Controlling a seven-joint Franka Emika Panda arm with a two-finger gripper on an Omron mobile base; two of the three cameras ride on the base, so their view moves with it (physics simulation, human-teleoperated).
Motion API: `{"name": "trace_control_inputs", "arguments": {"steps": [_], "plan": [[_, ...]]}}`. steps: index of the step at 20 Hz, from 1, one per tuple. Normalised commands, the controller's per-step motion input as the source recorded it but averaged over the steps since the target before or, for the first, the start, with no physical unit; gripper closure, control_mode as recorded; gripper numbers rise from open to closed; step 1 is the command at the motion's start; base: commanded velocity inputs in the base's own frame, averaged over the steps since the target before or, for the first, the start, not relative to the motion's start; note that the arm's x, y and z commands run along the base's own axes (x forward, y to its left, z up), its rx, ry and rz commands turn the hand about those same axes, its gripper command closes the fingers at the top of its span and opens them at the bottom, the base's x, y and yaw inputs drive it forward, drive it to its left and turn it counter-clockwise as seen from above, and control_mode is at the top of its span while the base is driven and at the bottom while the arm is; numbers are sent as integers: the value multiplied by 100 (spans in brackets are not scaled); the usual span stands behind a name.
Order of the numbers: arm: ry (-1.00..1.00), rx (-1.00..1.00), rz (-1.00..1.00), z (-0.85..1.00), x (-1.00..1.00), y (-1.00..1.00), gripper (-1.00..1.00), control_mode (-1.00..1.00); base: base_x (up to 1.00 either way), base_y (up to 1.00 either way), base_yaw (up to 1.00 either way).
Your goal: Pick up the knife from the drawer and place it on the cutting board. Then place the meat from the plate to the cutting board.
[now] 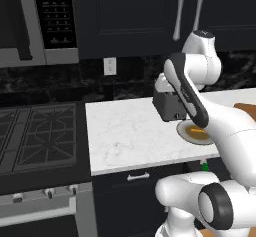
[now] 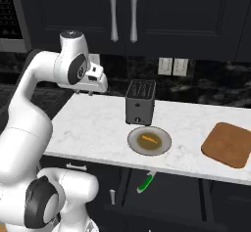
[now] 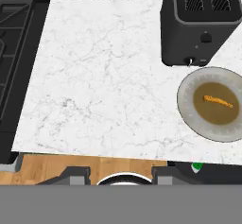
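The knife (image 2: 146, 182), green-handled, lies in the open dark drawer (image 2: 171, 192) under the counter edge; its green end also peeks out below the counter (image 3: 197, 167) (image 1: 204, 166). In front of the toaster, the round plate (image 2: 162, 147) (image 3: 189, 109) (image 1: 186, 136) carries the orange meat (image 2: 148, 139) (image 3: 218, 100) (image 1: 196, 130). The reddish-brown cutting board (image 2: 229, 144) lies bare at the counter's right end. My gripper (image 2: 85, 93) hangs high by the counter's front edge, well left of the plate. It is open, and there is nothing between its fingers.
A dark toaster (image 2: 140, 102) (image 3: 201, 22) stands just behind the plate. A stove (image 1: 35, 131) adjoins the counter's left side, with a microwave (image 1: 47, 21) above it. A narrower shut drawer with a silver handle (image 2: 76, 167) sits left of the open one. White marble counter (image 3: 104, 76) stretches left of the plate.
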Motion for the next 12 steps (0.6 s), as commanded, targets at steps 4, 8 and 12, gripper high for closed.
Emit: {"name": "trace_control_inputs", "arguments": {"steps": [4,8,12], "plan": [[0,-2,0,-2,-1,0,-100,100,-37,0,0],[0,0,0,0,0,0,-100,100,-100,-20,0],[0,0,0,0,0,0,-100,100,-61,-65,1]]}}
